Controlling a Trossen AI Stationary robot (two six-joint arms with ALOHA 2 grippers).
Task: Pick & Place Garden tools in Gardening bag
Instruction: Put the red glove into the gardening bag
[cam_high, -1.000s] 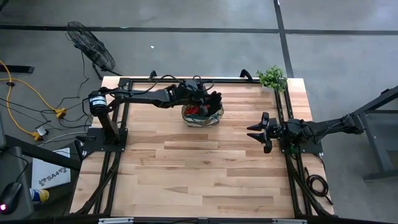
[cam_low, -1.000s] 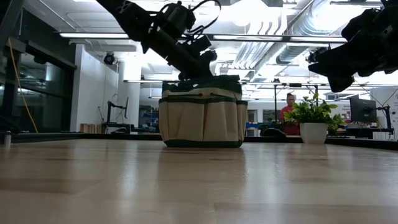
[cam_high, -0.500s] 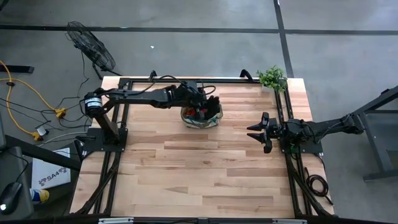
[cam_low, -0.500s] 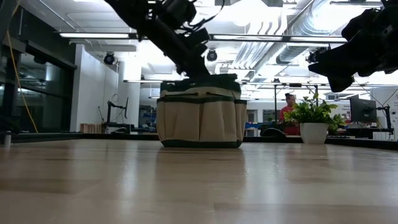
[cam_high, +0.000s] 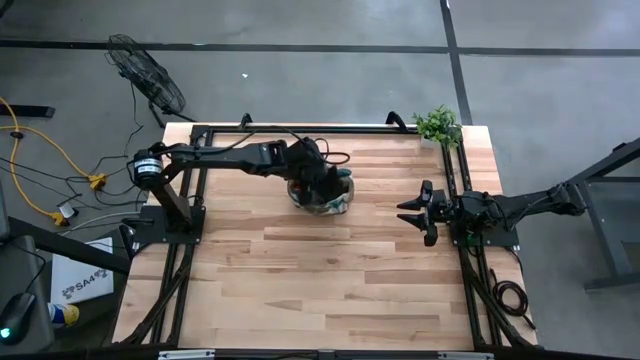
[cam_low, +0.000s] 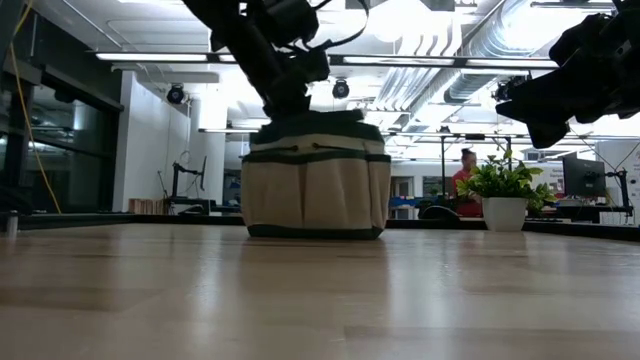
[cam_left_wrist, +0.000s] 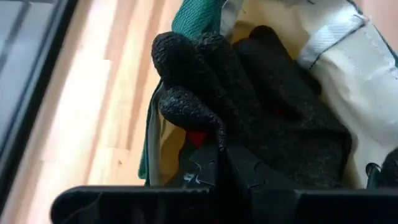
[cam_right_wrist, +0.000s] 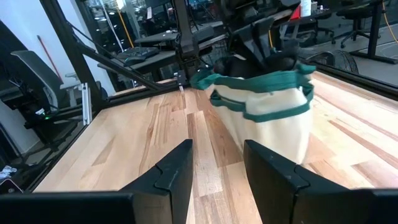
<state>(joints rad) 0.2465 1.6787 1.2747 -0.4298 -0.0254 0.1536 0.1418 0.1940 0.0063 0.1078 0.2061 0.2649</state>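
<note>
A: Olive-tan fabric, the gardening bag (cam_high: 322, 193) stands on the wooden tabletop (cam_high: 330, 280), toward the far side.

B: And the left end effector (cam_high: 330, 182)?

A: Down in the bag's mouth, fingers together, pinching a black glove (cam_left_wrist: 261, 118).

B: The right end effector (cam_high: 412, 211)?

A: Near the right edge, fingers apart, holding nothing.

Both arms: dark, slim jointed links. Left arm (cam_high: 215, 154) has a round silver-capped joint near its base and looping black cables. Right claw (cam_right_wrist: 214, 177) fingers: black, angular, wedge-shaped.
</note>
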